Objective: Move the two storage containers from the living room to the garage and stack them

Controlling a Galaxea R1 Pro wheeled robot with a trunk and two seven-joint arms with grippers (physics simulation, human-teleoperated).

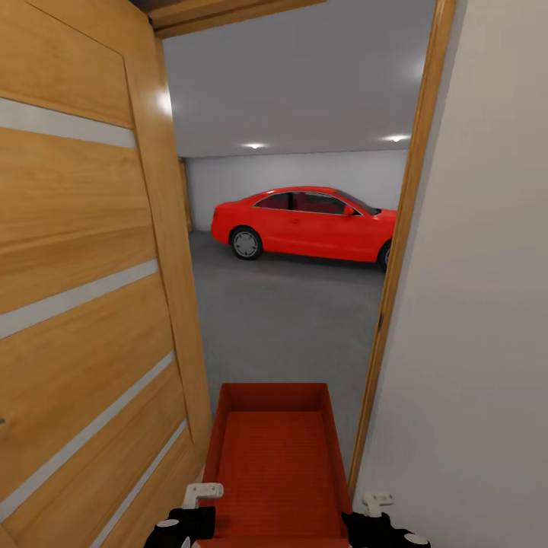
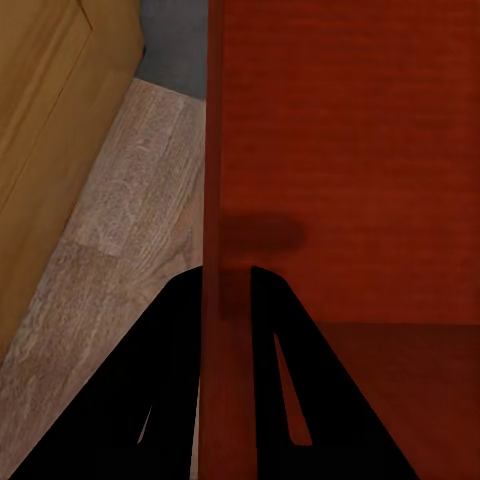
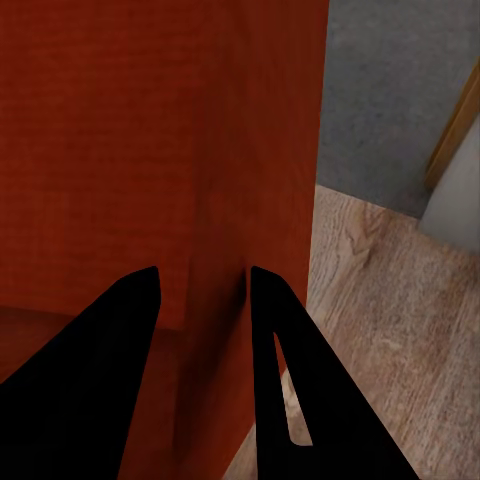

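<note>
One orange-red bin (image 1: 275, 464) is held in the doorway, open top up, long axis pointed at the garage beyond. Left gripper (image 2: 228, 300) is clamped on the bin's left wall: one finger (image 2: 170, 380) outside, one inside, wall pinched between. Right gripper (image 3: 200, 300) is likewise clamped on the right wall, fingers (image 3: 275, 370) straddling it. Wood plank floor (image 3: 380, 330) is seen under the bin; grey concrete floor (image 1: 289, 320) begins just past the threshold. Open wooden door (image 1: 84, 304) is left of the bin, door frame (image 1: 396, 259) and pale wall (image 1: 479, 304) right of it. Red car (image 1: 304, 223) is parked well beyond the bin, against the garage's far wall.
</note>
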